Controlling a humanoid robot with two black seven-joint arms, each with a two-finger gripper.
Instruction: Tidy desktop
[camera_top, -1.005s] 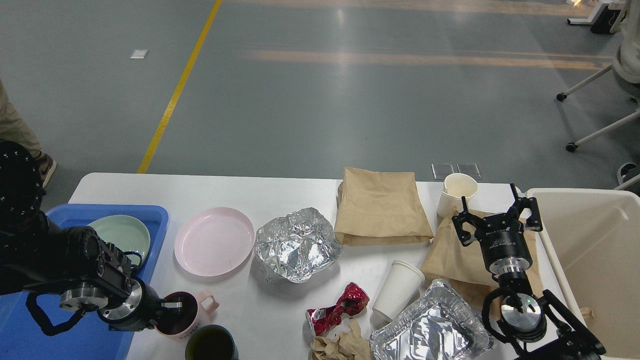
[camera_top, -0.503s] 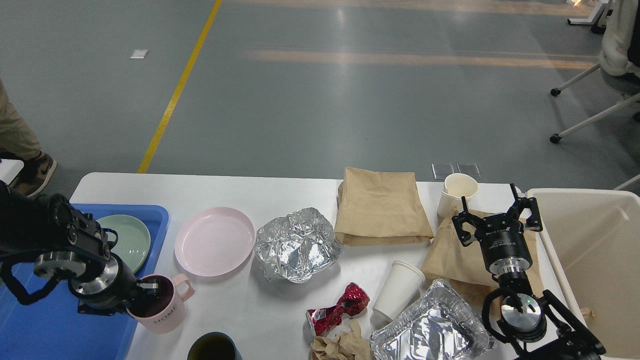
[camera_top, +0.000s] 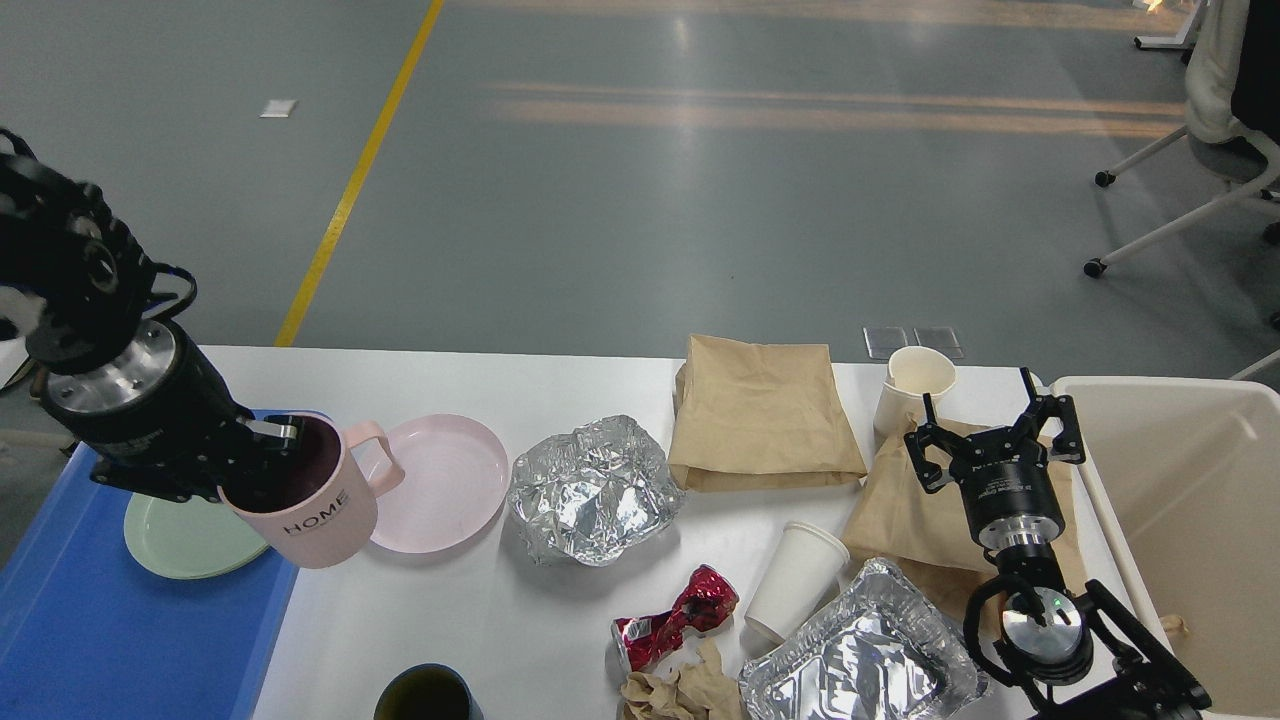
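Head view, two claws, left claw (camera_top: 262, 452) gripping pink mug (camera_top: 312, 495), two paper cups (camera_top: 796, 580)

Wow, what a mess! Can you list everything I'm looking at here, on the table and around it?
desktop: 1, white, under everything
tray: 1, blue, left end
plates: 2, green in tray, pink plate beside it
pink mug: 1, marked HOME, lifted
dark mug: 1, front edge
crumpled foil: 1, silver, centre
foil tray: 1, front right
paper bags: 2, brown, back right
paper cups: 2, white, back one upright, front one tipped over
crushed can: 1, red
crumpled paper: 1, brown
bin: 1, beige, right
left gripper: gripping the pink mug's rim
right gripper: open
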